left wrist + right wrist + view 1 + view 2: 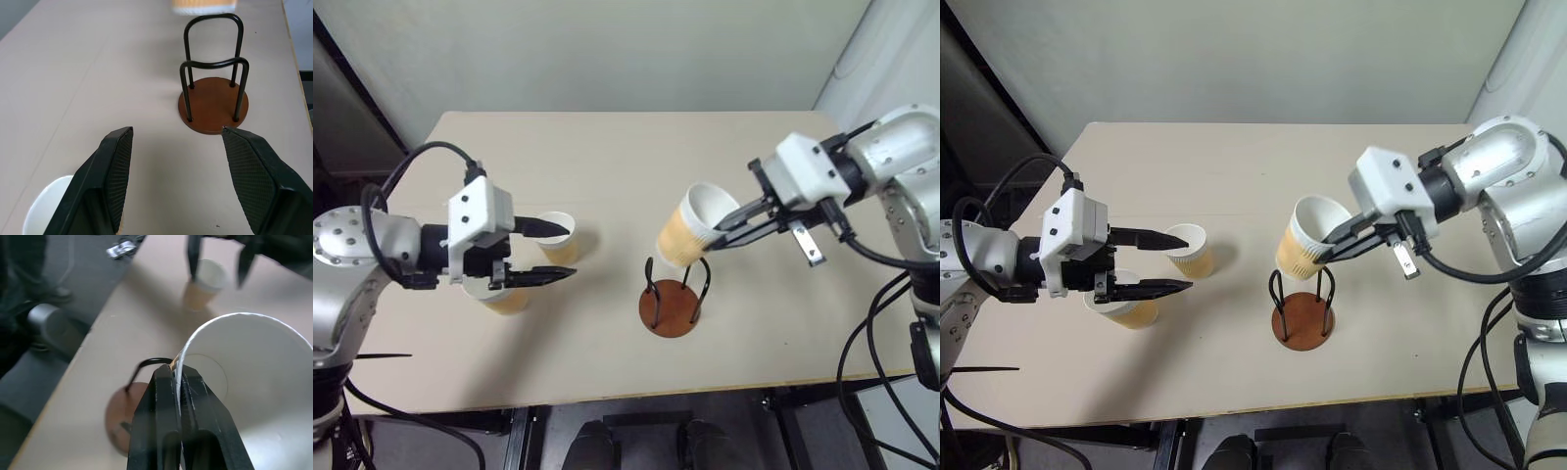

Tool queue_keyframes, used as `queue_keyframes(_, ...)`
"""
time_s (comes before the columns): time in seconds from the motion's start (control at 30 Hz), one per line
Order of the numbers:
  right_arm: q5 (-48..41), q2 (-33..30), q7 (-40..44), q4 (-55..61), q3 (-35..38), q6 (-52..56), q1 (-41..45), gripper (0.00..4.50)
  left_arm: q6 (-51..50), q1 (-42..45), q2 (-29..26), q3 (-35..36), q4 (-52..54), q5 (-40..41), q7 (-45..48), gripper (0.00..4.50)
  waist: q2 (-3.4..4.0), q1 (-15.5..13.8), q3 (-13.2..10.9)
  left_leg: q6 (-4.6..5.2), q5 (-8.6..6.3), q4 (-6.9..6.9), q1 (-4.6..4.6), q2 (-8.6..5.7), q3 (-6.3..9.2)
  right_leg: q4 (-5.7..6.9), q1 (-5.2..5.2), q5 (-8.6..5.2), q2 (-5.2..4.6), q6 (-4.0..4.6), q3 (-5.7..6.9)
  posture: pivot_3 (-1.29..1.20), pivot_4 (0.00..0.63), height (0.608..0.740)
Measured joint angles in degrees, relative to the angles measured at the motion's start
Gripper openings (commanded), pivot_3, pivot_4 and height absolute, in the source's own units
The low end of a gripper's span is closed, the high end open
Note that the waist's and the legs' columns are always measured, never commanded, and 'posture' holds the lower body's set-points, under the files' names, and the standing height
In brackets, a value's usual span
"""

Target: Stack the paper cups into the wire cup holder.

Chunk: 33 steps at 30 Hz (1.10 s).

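The table [607,166] is a light beige, rectangular surface with rounded far corners. Resting directly on it are 2 cups and 1 holder [671,305]: the holder stands upright on its round reddish-brown base toward the near right of centre, its black wire loops rising from the base. The far cup [557,237] stands upright left of centre, and the near cup [499,294] stands upright just beside it, nearer the front edge and further left; both are well apart from the holder.
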<state>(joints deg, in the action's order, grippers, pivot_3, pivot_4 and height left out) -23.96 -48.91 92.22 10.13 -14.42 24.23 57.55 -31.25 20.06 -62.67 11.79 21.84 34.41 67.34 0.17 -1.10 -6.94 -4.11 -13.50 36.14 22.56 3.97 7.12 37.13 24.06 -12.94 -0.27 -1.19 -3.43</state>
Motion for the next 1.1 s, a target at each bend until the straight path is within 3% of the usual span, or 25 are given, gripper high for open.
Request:
queue_keyframes(0.13, 1.83, 0.63, 0.01, -0.42, -2.87, -1.84, -1.02, 0.05, -0.14, -1.89, -0.01, 1.41, 1.77, 0.16, -0.27, 3.09, -0.01, 0.08, 0.00, 0.00, 0.00, 0.00, 0.00, 0.00, 0.01, 0.09, 0.05, 0.00, -0.01, 0.00, -0.01, 0.00, 0.150, 0.740)
queue_keyframes(0.2, 2.53, 0.68, 0.01, -0.47, -3.37, -2.73, -1.41, 0.45, -0.25, -2.87, -0.15, 2.45, 2.30, 0.19, -0.35, 3.09, -0.01, 0.09, 0.00, 0.01, 0.00, 0.00, -0.01, 0.00, 0.01, 0.12, 0.06, 0.00, -0.01, 0.00, -0.01, 0.00, 0.150, 0.740)
queue_keyframes(0.43, 6.38, 1.79, -0.16, -0.78, -5.99, -4.91, -2.88, 2.70, -0.44, -4.70, -0.81, 4.35, 2.92, 0.10, -0.34, 3.09, -0.01, 0.17, 0.00, 0.01, 0.00, 0.01, -0.03, 0.01, 0.01, 0.25, 0.11, 0.00, -0.03, 0.01, -0.02, 0.00, 0.150, 0.740)
queue_keyframes(0.6, 6.79, 3.15, -1.18, -1.76, -5.51, -4.72, -2.75, 4.48, 0.16, -5.83, -4.21, 7.14, 1.68, -0.55, 1.76, 3.09, -0.01, 0.31, 0.00, 0.02, 0.00, 0.00, -0.03, 0.02, 0.01, 0.35, 0.19, -0.04, -0.02, 0.07, -0.02, 0.00, 0.150, 0.740)
queue_keyframes(0.8, -4.86, 11.91, -9.83, -6.80, 6.64, 6.20, 1.54, 4.48, 2.90, -14.97, -12.93, 20.41, -4.59, -5.55, 13.71, 3.09, -0.04, 0.92, 0.01, 0.04, -0.02, -0.15, -0.10, 0.04, -0.07, 0.81, 0.49, -0.32, 0.05, 0.47, -0.16, 0.00, 0.150, 0.740)
queue_keyframes(0.87, -6.79, 14.81, -13.25, -5.04, 7.55, 8.61, 1.60, 4.48, 4.76, -18.33, -14.26, 24.15, -7.18, -8.73, 17.96, 3.09, -0.06, 0.91, 0.03, 0.09, -0.05, -0.22, -0.16, 0.13, -0.05, 0.88, 0.50, -0.42, 0.14, 0.56, -0.14, 0.00, 0.150, 0.740)
queue_keyframes(1.1, -7.32, 20.11, -19.54, -2.21, 6.08, 10.14, 0.14, 4.48, 11.00, -23.77, -15.20, 23.30, -10.72, -16.88, 20.77, 3.09, -0.13, 0.62, 0.07, 0.10, -0.08, -0.17, 0.02, 0.52, -0.01, 0.90, 0.64, -0.36, 0.05, 0.80, -0.10, 0.00, 0.150, 0.740)
